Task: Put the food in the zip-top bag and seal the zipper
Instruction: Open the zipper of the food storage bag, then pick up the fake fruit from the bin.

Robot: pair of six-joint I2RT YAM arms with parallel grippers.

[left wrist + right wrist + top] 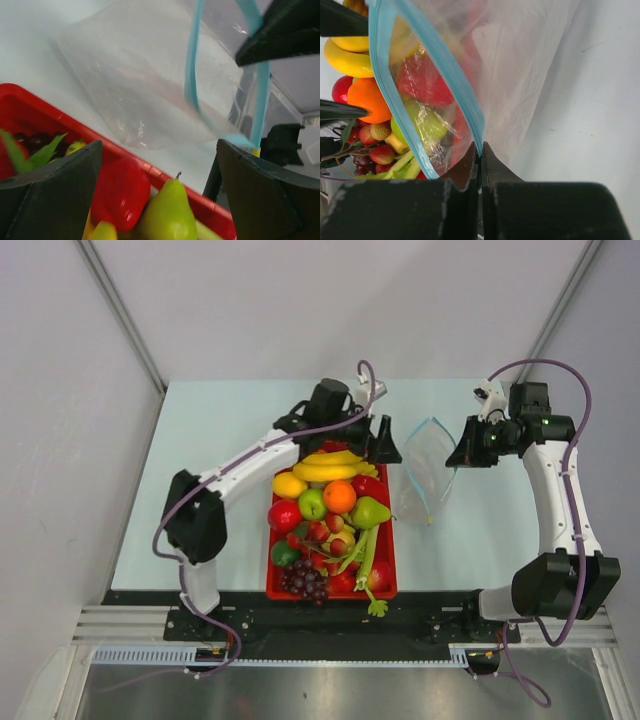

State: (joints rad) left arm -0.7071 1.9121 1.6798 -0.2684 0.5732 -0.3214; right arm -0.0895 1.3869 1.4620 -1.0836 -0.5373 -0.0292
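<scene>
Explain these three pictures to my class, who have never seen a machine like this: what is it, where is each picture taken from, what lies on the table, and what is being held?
Two robot arms are bolted at the near edge of a pale table. One picture looks down from above; the other two come from cameras on each wrist.

On the table sits a red tray heaped with toy food: bananas, an orange, a green pear, purple grapes and more. Beside it is a clear zip-top bag with a blue zipper along its open mouth. Nothing is in the bag yet.

The right gripper is shut on the bag's mouth edge, holding it up. The left gripper is open and empty, over the far end of the tray beside the bag.
</scene>
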